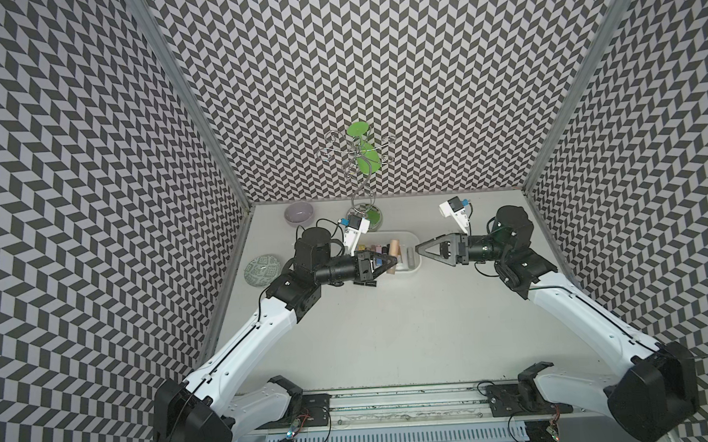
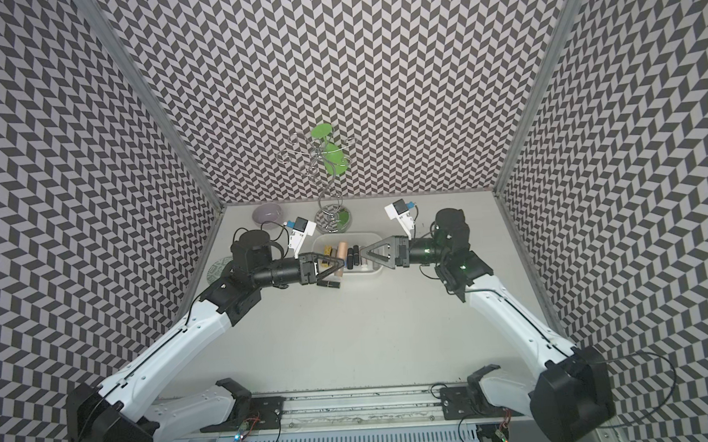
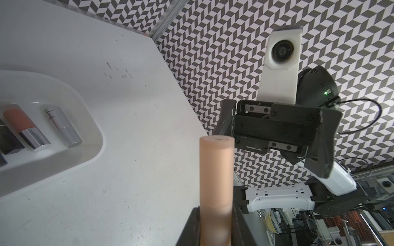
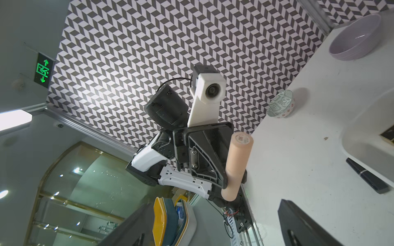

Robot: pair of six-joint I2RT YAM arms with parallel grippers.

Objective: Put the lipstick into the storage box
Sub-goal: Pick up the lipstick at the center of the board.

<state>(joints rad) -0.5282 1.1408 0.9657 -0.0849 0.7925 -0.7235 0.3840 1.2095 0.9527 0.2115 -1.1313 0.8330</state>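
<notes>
Nearest, a black lipstick [image 2: 330, 284] lies on the table [image 1: 391, 336] just beside the storage box's near wall, below the left arm's wrist. A low or sweeping pass there could knock it away. Above it the left gripper [image 1: 393, 263] is clamped on the lipstick [image 1: 395, 248], a peach tube standing roughly on end. It is pinched toward its lower end and raised over the storage box [image 1: 405, 232], not yet in it. Held that way it looks top-heavy. Let go from this height, it would likely tip, strike the other tubes [image 3: 61, 126] lying inside, and perhaps bounce over the shallow rim. Free floor in there seems scarce, so a slanted, propped-up landing is another risk. Level with it, the right gripper [image 1: 419, 250] hangs empty with its jaws spread wide at its own end of the box, facing the left one. A push forward by either arm could make them clash. Farther back, the wire stand [image 1: 358, 176] and lilac bowl [image 1: 299, 213] look safely apart.
</notes>
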